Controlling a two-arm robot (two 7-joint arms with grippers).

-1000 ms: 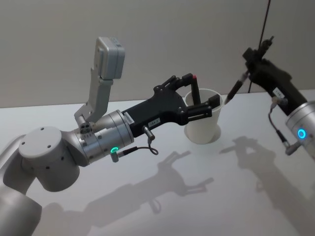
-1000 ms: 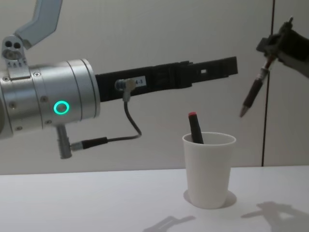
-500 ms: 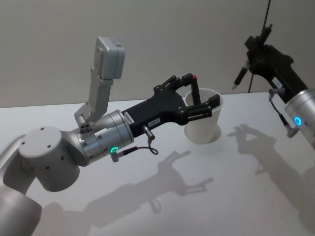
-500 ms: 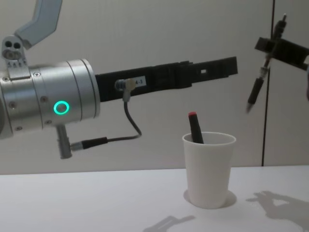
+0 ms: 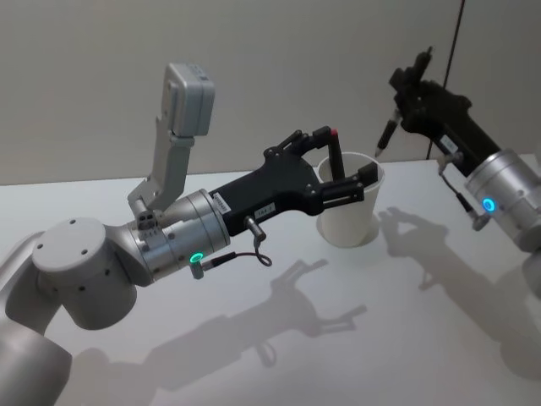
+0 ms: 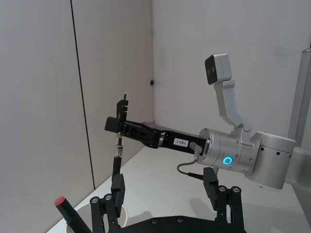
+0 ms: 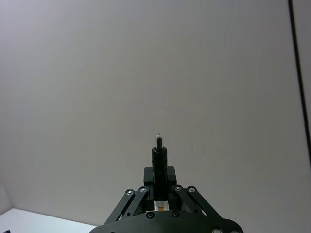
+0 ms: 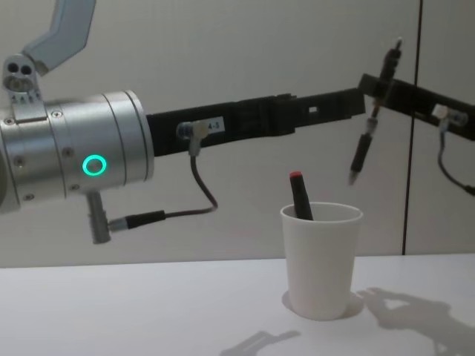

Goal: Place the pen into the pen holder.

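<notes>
1. The left arm reaches from the head view's 8 o'clock edge toward 2 o'clock, wrist ring lit green; the left gripper (image 5: pixel 342 166) has its fingers (image 5: pixel 362 175) spread apart.
2. The right arm enters from 3 o'clock, raised; the right gripper (image 5: pixel 401 91) has its fingers clamped together.

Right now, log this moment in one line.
right hand: holds pen above cup | left hand: open over cup | red-capped pen: in cup
</notes>
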